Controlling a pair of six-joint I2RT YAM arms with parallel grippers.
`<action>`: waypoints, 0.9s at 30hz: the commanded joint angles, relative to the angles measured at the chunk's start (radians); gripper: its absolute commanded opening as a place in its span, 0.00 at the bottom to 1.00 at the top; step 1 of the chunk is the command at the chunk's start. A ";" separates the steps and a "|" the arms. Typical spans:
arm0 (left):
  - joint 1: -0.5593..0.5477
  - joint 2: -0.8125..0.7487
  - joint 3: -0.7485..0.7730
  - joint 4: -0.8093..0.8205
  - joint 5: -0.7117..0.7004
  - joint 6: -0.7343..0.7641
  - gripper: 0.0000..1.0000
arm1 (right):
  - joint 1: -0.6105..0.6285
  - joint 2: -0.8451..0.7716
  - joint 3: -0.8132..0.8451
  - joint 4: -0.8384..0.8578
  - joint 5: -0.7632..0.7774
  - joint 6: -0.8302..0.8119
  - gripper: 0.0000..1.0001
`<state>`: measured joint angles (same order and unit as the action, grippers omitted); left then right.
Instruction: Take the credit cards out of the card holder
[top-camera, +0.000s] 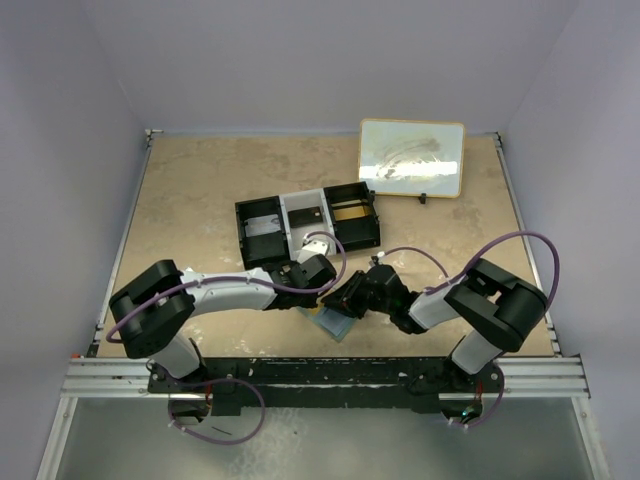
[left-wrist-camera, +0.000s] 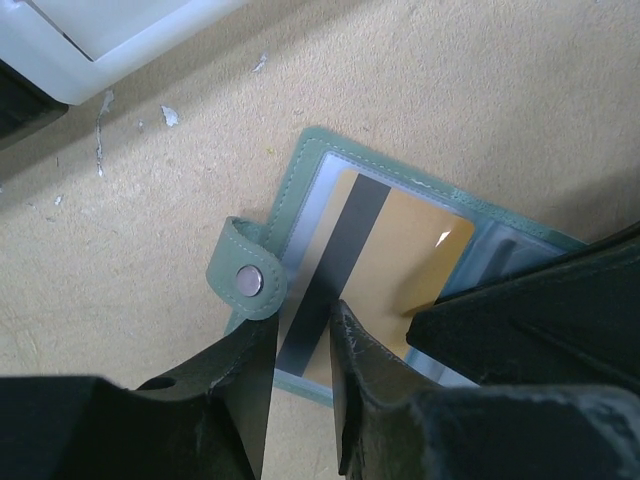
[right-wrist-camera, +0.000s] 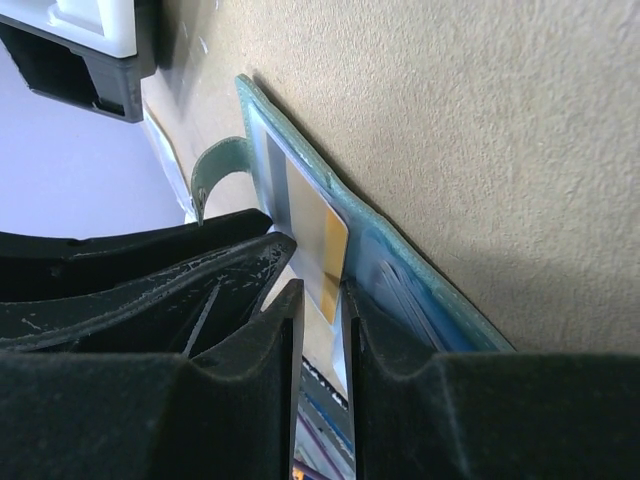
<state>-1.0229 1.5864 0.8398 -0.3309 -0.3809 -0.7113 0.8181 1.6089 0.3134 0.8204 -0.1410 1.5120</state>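
Pinning looks to be the job of the left claw (left-wrist-camera: 300, 330). Its fingers are drawn almost together with only a slit between them and nothing caught in it. Their tips rest on the near edge of the card holder (left-wrist-camera: 290, 185), which lies open on the tabletop (top-camera: 200, 200). I judge this keeps the holder from sliding when the other arm pulls.

Just left of those tips the snap tab (left-wrist-camera: 245, 275) curls up, unfastened. Straight ahead of them the orange-tan card (left-wrist-camera: 415, 260) lies stripe-up in its clear pocket, mostly seated. From the right, the right claw (right-wrist-camera: 322, 295) comes in low, at a slant to the tabletop. It is still open around that card's edge, which runs between its fingers in the right wrist view. That slant would suit drawing the card out along the pocket.

Beyond it a darker shape in the far pocket may be the second card, but it is too hidden to say. Farther ahead stand the compartment tray (top-camera: 240, 225) and, past that, a framed board (top-camera: 412, 158).
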 joint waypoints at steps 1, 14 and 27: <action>0.003 0.014 -0.002 0.002 -0.007 0.011 0.22 | 0.000 -0.006 -0.025 -0.108 0.080 -0.015 0.25; 0.007 -0.019 0.015 -0.020 -0.035 0.016 0.28 | 0.000 -0.038 0.053 -0.321 0.151 -0.019 0.29; 0.024 0.028 0.093 -0.019 -0.031 0.059 0.28 | 0.001 -0.056 0.084 -0.410 0.165 -0.032 0.28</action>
<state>-1.0058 1.6001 0.8963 -0.3603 -0.3996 -0.6819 0.8242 1.5455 0.4023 0.5678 -0.0689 1.5112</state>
